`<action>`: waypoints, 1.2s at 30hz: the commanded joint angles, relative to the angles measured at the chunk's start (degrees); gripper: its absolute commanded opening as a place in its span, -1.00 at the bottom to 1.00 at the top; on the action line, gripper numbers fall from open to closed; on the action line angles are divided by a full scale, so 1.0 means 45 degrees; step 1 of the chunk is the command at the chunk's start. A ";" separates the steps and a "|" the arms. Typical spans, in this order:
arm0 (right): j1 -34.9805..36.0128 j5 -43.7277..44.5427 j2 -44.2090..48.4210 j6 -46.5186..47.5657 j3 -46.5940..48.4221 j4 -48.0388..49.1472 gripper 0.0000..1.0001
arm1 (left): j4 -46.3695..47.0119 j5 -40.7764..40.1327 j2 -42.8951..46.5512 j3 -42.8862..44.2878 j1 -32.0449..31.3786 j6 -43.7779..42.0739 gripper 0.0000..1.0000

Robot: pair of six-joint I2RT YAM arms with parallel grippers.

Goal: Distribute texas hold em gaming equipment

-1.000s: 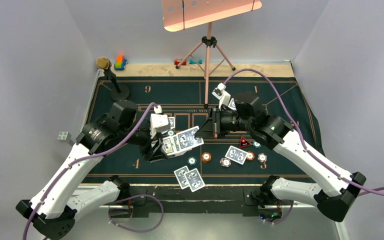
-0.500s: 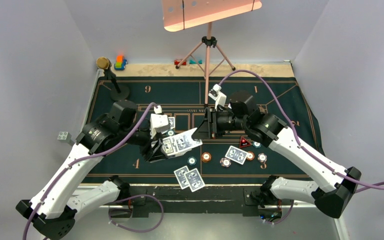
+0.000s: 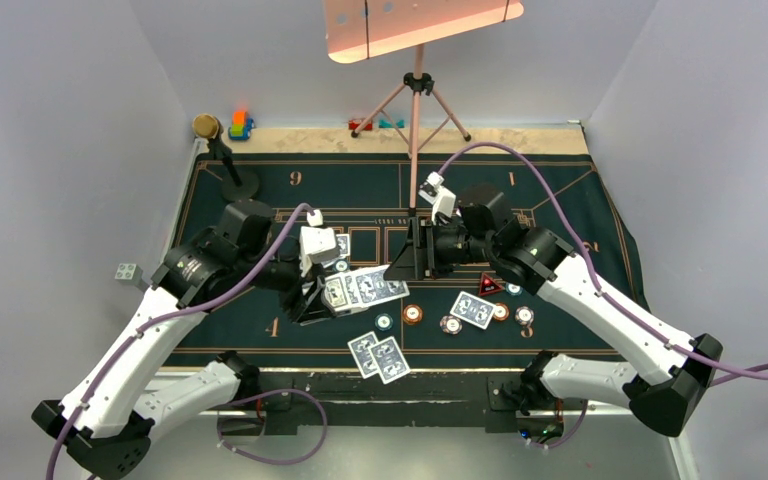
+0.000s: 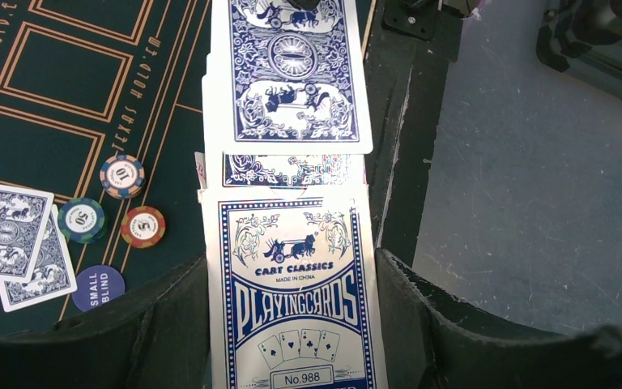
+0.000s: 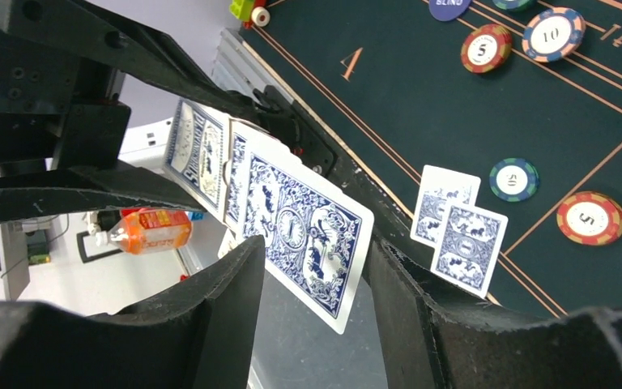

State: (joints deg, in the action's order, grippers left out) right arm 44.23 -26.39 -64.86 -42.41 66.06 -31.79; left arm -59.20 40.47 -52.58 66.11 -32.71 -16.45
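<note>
My left gripper (image 4: 291, 324) is shut on a blue and white playing-card box (image 4: 291, 300), held above the mat's near side (image 3: 343, 290). Several blue-backed cards stick out of the box's far end. My right gripper (image 5: 316, 284) is open, and the outermost card (image 5: 304, 235) hangs between its fingers without being pinched. Two cards (image 3: 380, 355) lie at the near edge and one card (image 3: 473, 309) lies to the right. Several poker chips (image 3: 413, 314) and a red-black triangular marker (image 3: 490, 284) sit around them.
A pink tripod (image 3: 417, 120) stands at the back centre of the green mat (image 3: 560, 190). A gold-topped black stand (image 3: 222, 150) and toy blocks (image 3: 240, 124) are at the back left. A small blind disc (image 4: 97, 286) lies near two dealt cards (image 4: 16, 243).
My right gripper's jaws have opened and it has moved down a little. The left arm and box have stayed put.
</note>
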 commanded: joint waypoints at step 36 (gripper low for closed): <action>-0.0009 -0.0225 0.1906 -0.1207 -0.1608 0.0925 -0.01 | 0.0429 0.0675 0.0150 0.0681 0.0293 0.0488 -1.00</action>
State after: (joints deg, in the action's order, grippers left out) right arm 44.23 -25.52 -57.58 -46.19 59.37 -30.35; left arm -59.24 41.41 -52.60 66.87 -31.88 -15.46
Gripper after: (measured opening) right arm 0.498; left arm 0.696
